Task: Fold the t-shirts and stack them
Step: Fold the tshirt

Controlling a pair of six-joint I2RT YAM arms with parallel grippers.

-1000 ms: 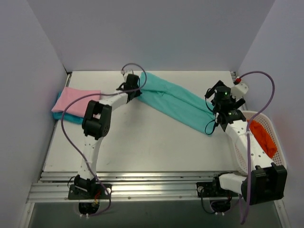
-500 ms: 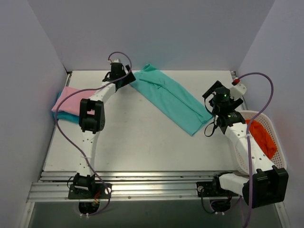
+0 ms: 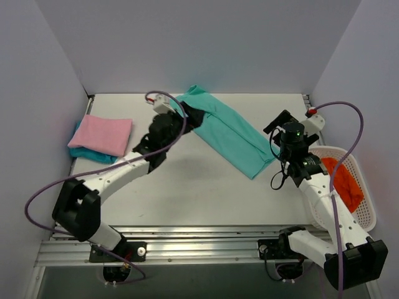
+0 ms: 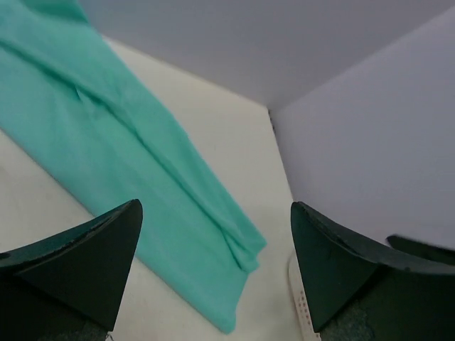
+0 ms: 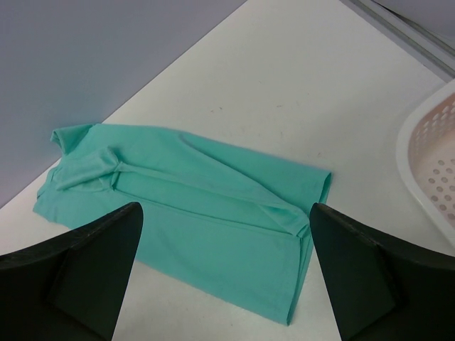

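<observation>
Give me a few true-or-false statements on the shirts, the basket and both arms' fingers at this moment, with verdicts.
1. The mint shirt lies on the table as a long folded strip. True.
2. The pink shirt rests on top of a darker turquoise shirt near the table's left edge. True.
3. The white basket is empty. False: an orange-red item lies in it.
4. The left arm's fingers are clamped on the mint shirt. False: they are open and grip nothing.
5. The right arm's fingers are open. True.
</observation>
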